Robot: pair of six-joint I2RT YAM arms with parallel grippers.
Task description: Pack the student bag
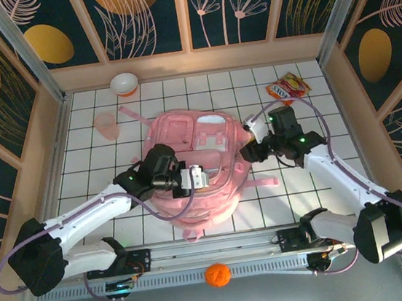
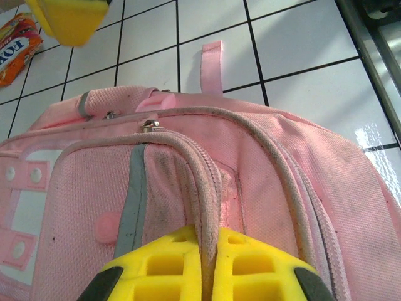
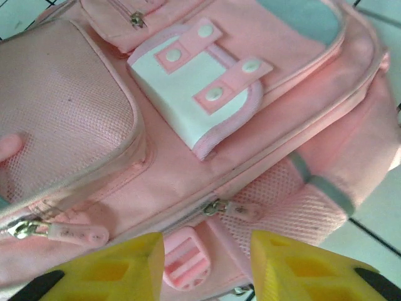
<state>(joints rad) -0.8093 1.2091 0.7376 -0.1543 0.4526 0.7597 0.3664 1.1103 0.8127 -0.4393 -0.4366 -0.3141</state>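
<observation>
The student bag (image 1: 206, 131), a big pink backpack with white front panels, lies flat in the middle of the tiled table. My left gripper (image 1: 190, 178) sits on its near-left part and is shut on a raised zip seam (image 2: 210, 188) of the bag, pinched between the yellow fingers (image 2: 163, 266). My right gripper (image 1: 253, 148) is at the bag's right side. In the right wrist view it (image 3: 207, 269) stands open, with a pink strap buckle (image 3: 185, 258) between the fingers and a zip pull (image 3: 241, 210) just beyond the tips. The bag (image 3: 207, 94) shows its white snap pocket there.
A white bowl (image 1: 124, 83) stands at the back left, with a pink cup (image 1: 107, 125) nearer. A snack packet (image 1: 288, 87) lies at the back right. An orange ball (image 1: 218, 274) rests in front of the arm bases. Wooden walls close in the table.
</observation>
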